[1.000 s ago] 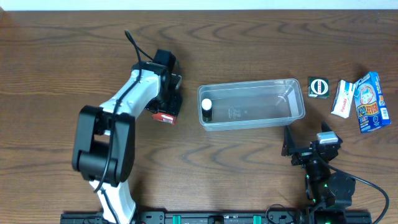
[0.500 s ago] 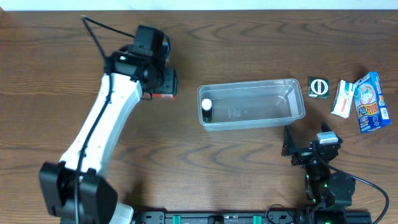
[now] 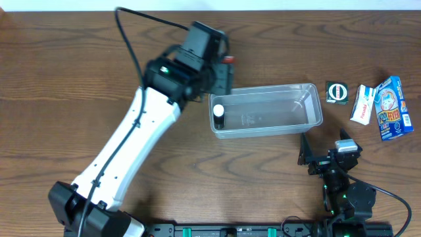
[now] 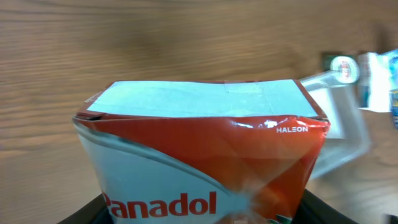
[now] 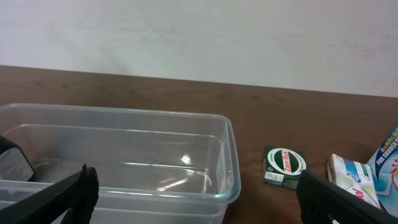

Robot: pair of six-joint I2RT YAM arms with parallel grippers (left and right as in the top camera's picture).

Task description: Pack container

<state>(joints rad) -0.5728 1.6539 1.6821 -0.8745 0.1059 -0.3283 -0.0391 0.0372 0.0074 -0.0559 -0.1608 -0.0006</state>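
The clear container (image 3: pixel 314 117) lies mid-table with a small white-capped bottle (image 3: pixel 218 116) standing at its left end. My left gripper (image 3: pixel 223 72) is shut on a red and white Panadol box (image 4: pixel 199 155) and holds it above the table just beyond the container's far-left corner. The box fills the left wrist view. My right gripper (image 3: pixel 327 153) is open and empty, low near the front edge, facing the container's right end (image 5: pixel 227 162).
To the right of the container lie a small green and black box (image 3: pixel 337 91), a white box (image 3: pixel 362 104) and a blue box (image 3: pixel 391 108). They also show in the right wrist view, the green one (image 5: pixel 283 167) nearest. A wall stands behind the table.
My left arm has lifted the Panadol box from the table left of the container and swung it right and away, up to the container's far-left corner. The right arm has not moved.
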